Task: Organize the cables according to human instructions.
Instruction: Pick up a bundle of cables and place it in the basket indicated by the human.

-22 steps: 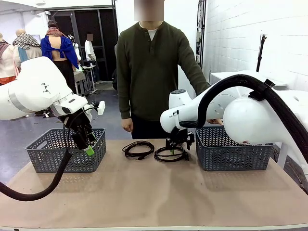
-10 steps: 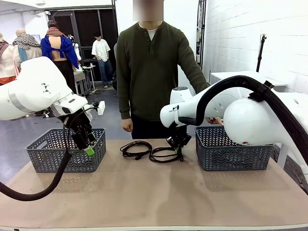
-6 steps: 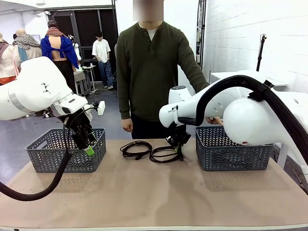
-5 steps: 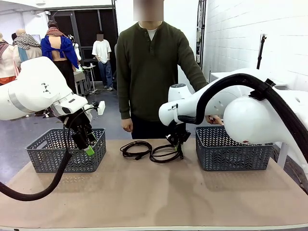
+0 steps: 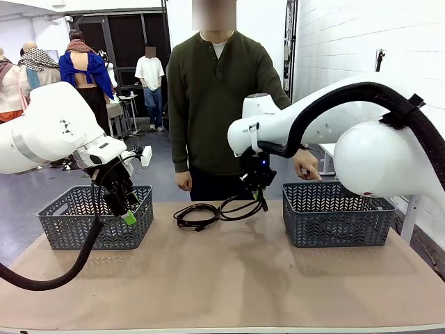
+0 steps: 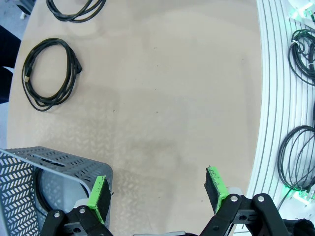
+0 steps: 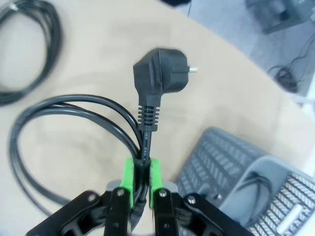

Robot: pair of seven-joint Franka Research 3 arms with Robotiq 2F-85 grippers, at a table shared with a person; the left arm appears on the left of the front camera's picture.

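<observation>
Lifted off the table (image 5: 222,278) since before, one cable (image 7: 147,120) hangs pinched in the right jaws; left jaws gape empty.

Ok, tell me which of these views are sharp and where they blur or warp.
Front view: even light, sharp throughout, a soft shadow beside the left basket. Left wrist view: sharp too, the coiled cable crisp, but the wide lens bows the edge of the table. Right wrist view: the held cable is sharp at its plug, the other coil in the top left corner smeared.
</observation>
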